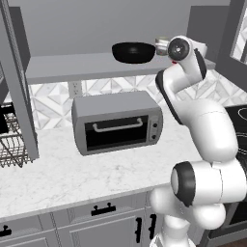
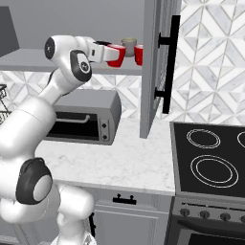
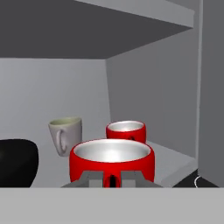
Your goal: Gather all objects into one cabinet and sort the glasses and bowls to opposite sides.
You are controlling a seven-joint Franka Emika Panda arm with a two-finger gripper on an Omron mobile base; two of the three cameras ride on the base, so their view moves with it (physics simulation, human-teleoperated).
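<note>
Left base view
- Shelf [image 1: 72, 67]: flat grey board of the upper wall cabinet.
- Bowl [image 1: 133, 52]: wide, black, standing on the shelf towards its right.
- Grey-beige cup [image 1: 160, 44]: just right of the bowl, partly hidden by the arm's wrist.
- Toaster oven [image 1: 117, 121]: grey, on the marble surface [image 1: 72, 173] below the shelf.

Right base view
- End effector [image 2: 109, 53]: reaching along the shelf, closed on the near red cup [image 2: 117, 56].
- Far red cup [image 2: 139, 54]: just beside the held one, next to the open cabinet door [image 2: 153, 67].
- Grey-beige cup [image 2: 128, 45]: behind the two red cups.
- Stove [image 2: 210, 162]: black, right of the surface.

Hand view
- Near red cup [image 3: 111, 159]: at the fingertips, fingers low on its side.
- Far red cup [image 3: 126, 130]: behind it, close to the cabinet's side wall.
- Grey-beige cup [image 3: 65, 133]: left of the red pair, handle showing.
- Bowl [image 3: 16, 162]: black edge at far left.
</note>
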